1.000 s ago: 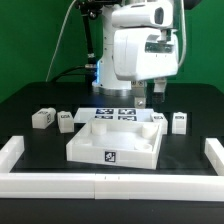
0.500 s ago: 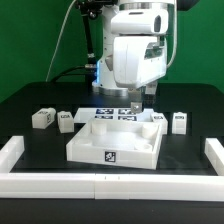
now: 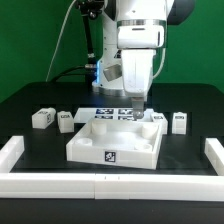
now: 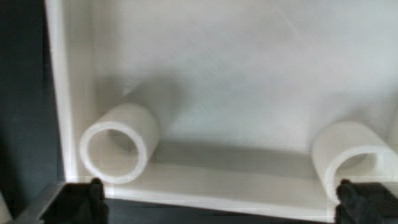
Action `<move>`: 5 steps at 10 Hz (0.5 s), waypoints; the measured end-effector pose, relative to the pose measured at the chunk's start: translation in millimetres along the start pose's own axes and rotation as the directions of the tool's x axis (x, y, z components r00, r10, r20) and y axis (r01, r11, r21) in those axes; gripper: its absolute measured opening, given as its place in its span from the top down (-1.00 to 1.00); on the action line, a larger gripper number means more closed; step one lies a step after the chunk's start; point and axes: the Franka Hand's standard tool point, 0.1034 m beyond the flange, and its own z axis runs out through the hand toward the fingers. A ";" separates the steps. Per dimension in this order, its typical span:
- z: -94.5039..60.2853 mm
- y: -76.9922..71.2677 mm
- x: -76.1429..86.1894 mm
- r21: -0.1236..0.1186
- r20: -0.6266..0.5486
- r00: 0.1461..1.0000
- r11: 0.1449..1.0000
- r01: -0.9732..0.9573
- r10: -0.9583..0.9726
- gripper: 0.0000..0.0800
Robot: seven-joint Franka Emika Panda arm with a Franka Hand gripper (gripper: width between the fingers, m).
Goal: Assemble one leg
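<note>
At the exterior view's left, one leg (image 3: 40,118) stands on the black surface (image 3: 30,95), with another leg (image 3: 65,120) just beside it. The white panel (image 3: 112,143) lies in the middle. The claw (image 3: 137,101) hangs over its right part, fingers spread wide and holding nothing. A third leg (image 3: 178,121) stands at the exterior view's right.

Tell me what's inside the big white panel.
Inside the panel: two round corner sockets on bare white floor, nothing else in wrist view. The rest lies outside that view.

White socketed panel (image 3: 85,148), marker board (image 3: 106,113), black table (image 3: 42,150), green backdrop (image 3: 30,40)
</note>
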 end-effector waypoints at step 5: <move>4.1 -16.6 -8.3 0.022 0.007 1.000 0.999 -0.024 0.024 -0.63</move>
